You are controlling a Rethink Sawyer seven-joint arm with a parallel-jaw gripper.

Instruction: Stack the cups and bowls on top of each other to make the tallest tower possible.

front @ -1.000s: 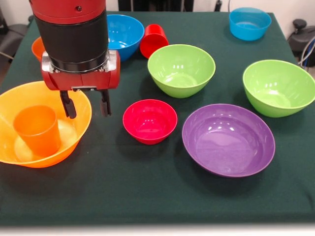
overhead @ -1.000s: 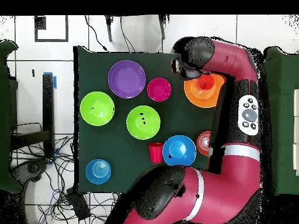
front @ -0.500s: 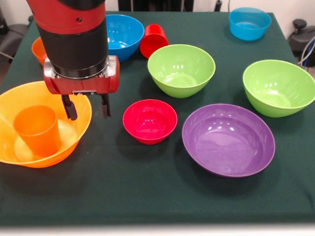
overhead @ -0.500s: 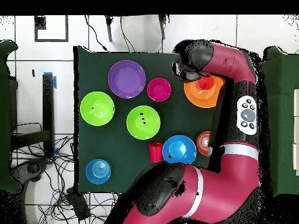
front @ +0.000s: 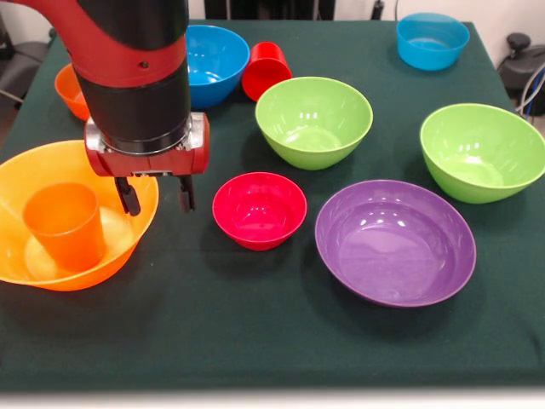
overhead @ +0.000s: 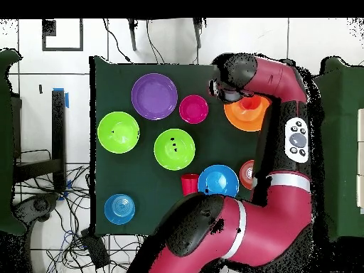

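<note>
My gripper (front: 157, 203) hangs open and empty over the right rim of the big orange bowl (front: 34, 170), between that bowl and the small crimson bowl (front: 259, 209). An orange cup (front: 64, 223) stands upright inside the big orange bowl. The red cup (front: 266, 70) lies on its side between a blue bowl (front: 213, 58) and a lime green bowl (front: 313, 119). From overhead, the gripper (overhead: 222, 91) sits at the edge of the big orange bowl (overhead: 242, 121), with the crimson bowl (overhead: 193, 109) beside it.
A wide purple bowl (front: 394, 241) sits at the front right. A second lime green bowl (front: 481, 149) is behind it, and a smaller blue bowl (front: 432, 38) stands at the far right corner. A small orange bowl (front: 68, 85) shows partly behind the arm.
The gripper has shifted slightly right toward the crimson bowl and a little lower, still open. Cups and bowls have not moved.
</note>
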